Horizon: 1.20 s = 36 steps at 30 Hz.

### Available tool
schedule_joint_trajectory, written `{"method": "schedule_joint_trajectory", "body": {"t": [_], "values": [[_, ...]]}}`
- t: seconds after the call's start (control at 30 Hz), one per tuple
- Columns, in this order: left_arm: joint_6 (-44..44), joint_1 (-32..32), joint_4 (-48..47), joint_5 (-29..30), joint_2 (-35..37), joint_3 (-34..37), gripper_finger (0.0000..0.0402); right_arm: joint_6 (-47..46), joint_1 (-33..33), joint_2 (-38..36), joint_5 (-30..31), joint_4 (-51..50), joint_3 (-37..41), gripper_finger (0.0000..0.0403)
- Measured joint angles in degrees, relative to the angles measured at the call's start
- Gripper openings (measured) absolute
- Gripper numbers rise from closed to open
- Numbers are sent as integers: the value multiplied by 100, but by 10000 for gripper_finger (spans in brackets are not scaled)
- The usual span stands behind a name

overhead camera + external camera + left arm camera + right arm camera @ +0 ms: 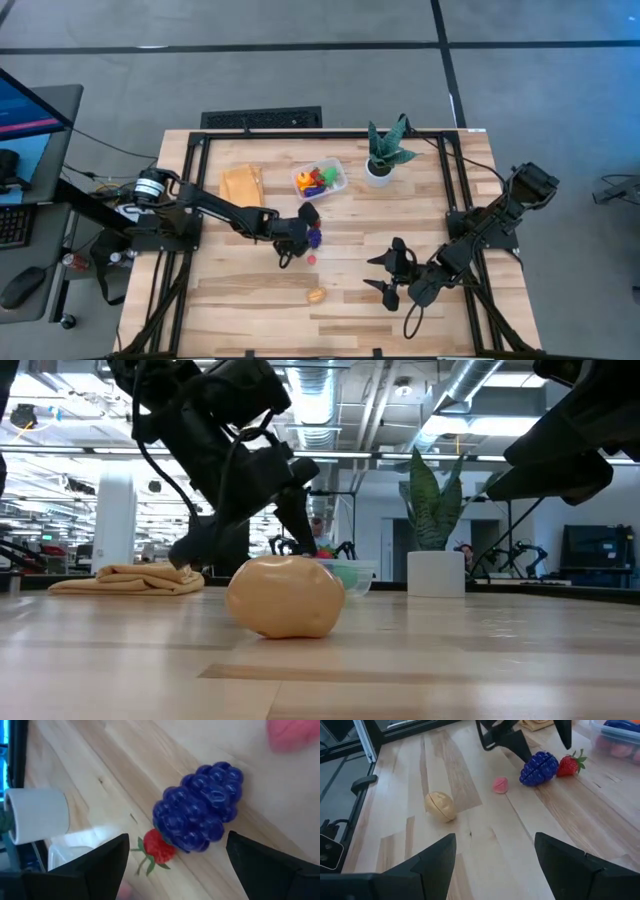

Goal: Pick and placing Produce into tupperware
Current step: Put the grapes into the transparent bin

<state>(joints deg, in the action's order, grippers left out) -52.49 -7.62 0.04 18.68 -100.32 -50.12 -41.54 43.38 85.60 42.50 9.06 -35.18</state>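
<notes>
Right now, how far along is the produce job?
Done: several pieces sit in the tub. In hand: nothing gripped; the open left claw straddles the grapes beside a strawberry. Left: those two, the pink piece and the tan piece. Right claw waits open.

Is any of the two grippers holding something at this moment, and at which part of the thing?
Nothing is held. The left gripper hangs with open jaws over the purple grapes and the strawberry; the right gripper waits open and empty.

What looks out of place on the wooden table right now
Four toy pieces lie loose outside the clear plastic tub: purple grapes and a red strawberry under the open left gripper, a small pink bit, and a tan rounded piece nearer the front edge. Nothing looks spilled or damaged.
</notes>
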Motion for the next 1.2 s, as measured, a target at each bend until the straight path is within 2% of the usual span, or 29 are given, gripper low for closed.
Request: {"method": "schedule_joint_trajectory", "body": {"t": [0.3,0.5,0.6,0.9,1.03,1.2], "values": [[-35,7,-331,-736,-10,-441,323,0,-2,0,9,-89,0,265],[199,23,-866,-859,-10,-768,323,0,-2,0,13,-89,0,265],[399,91,-982,-1124,-10,-846,323,0,-2,0,13,-89,0,265],[674,360,-952,-1557,-10,-862,323,-2,-2,0,11,-87,0,265],[824,449,-879,-1930,-74,-868,323,-2,-2,0,11,-86,0,265],[875,452,-702,-1957,-314,-916,323,-3,-2,0,7,-86,0,265]]}}
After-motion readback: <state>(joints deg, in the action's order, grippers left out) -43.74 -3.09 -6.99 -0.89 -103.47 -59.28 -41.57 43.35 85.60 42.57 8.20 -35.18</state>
